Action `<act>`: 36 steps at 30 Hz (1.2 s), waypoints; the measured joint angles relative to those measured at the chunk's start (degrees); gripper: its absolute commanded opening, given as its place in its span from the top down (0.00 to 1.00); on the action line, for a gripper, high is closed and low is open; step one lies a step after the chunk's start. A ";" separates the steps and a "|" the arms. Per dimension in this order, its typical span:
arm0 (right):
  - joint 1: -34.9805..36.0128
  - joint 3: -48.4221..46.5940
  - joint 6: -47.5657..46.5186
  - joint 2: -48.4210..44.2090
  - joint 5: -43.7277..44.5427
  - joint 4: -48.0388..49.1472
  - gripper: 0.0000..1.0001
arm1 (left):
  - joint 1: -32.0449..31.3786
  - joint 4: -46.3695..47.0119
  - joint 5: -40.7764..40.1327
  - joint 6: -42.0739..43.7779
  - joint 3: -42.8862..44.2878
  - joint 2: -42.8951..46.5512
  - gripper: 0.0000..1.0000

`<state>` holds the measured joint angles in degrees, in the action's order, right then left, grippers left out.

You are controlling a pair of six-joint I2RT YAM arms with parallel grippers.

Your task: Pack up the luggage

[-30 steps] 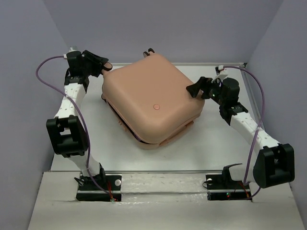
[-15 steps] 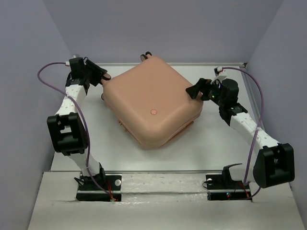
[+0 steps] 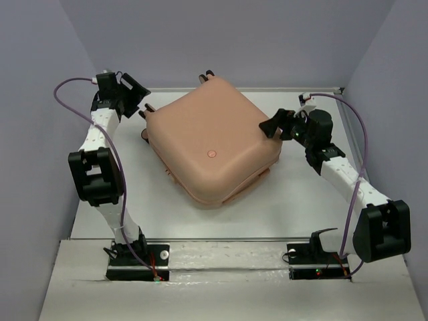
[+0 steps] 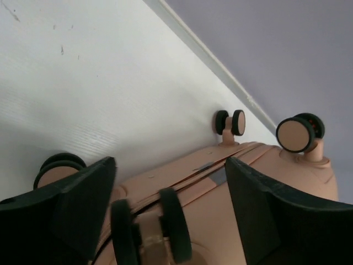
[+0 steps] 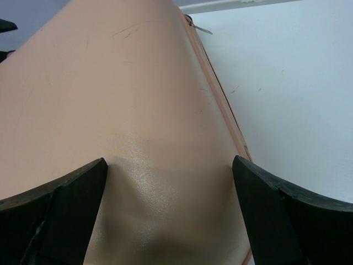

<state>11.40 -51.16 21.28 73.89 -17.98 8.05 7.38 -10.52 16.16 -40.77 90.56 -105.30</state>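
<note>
The peach-pink luggage (image 3: 212, 144) lies with its lid side up on the white table, its corners pointing toward the walls. My left gripper (image 3: 142, 100) is open at its far-left corner, jaws on either side of a caster wheel (image 4: 149, 234) without touching it. Other caster wheels (image 4: 230, 122) and the seam between the shells show in the left wrist view. My right gripper (image 3: 273, 127) is open, its fingertips (image 5: 60, 215) resting against the lid's right corner (image 5: 165, 182). The lining is hidden.
The table (image 3: 301, 200) is bounded by lavender walls on the left, back and right. A metal rail (image 3: 221, 239) runs along the near edge by the arm bases. A zipper pull (image 5: 199, 28) shows at the luggage's far side.
My left gripper has moved down. The luggage has stayed in place and its lid sits lower. The right arm has barely moved.
</note>
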 measured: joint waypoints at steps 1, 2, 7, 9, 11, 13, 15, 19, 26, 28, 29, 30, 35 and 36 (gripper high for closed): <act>0.00 -0.09 -0.04 0.00 0.09 -0.15 0.03 | 0.28 0.07 -0.31 0.11 0.28 -0.02 0.01; 0.00 -0.17 -0.11 -0.02 0.44 -0.42 0.03 | 0.50 0.22 -0.35 0.22 0.74 0.04 0.01; 0.22 -0.37 -0.74 -1.97 1.75 -2.91 0.03 | 1.11 0.94 -3.04 0.26 2.29 4.50 0.01; 0.31 -0.37 -1.33 -4.20 2.45 -5.35 0.03 | 1.05 1.36 -3.89 0.26 2.03 9.22 0.01; 0.31 -0.37 -2.03 -6.49 3.17 -7.74 0.03 | 0.50 2.71 -4.79 0.35 0.85 15.45 0.01; 0.31 -0.15 -2.38 -8.94 4.07 -9.33 0.04 | -2.05 4.24 -7.39 1.44 -1.73 23.67 0.07; 0.31 0.96 -2.47 -12.24 5.22 -9.97 0.09 | -10.34 7.34 -10.10 3.43 -6.43 33.42 0.20; 0.28 6.14 -2.03 -20.61 8.68 -10.80 0.57 | -37.59 11.28 -14.45 7.39 -18.99 48.59 0.40; -1.33 19.98 1.55 -32.94 15.10 -13.35 0.73 | -79.43 12.79 -32.54 9.75 -35.08 50.97 0.49; -1.77 22.34 1.99 -33.14 14.58 -12.96 0.70 | -86.23 13.40 -36.09 9.14 -38.97 47.95 0.50; -2.01 23.50 2.10 -32.81 13.94 -12.37 0.67 | -88.52 13.49 -37.11 8.76 -40.83 46.53 0.50; -2.05 25.51 1.95 -32.04 12.76 -10.60 0.65 | -91.23 14.21 -38.62 8.17 -43.47 44.65 0.50; -3.87 32.02 0.52 -29.57 5.81 -3.85 0.53 | -94.33 15.93 -43.19 5.64 -50.23 38.93 0.51; -4.50 32.35 0.55 -29.35 4.61 -2.71 0.53 | -94.40 16.96 -43.80 5.27 -51.28 38.36 0.51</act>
<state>6.90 -18.81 21.82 44.53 -13.37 5.34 -87.02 6.44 -27.64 -35.51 39.29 -66.94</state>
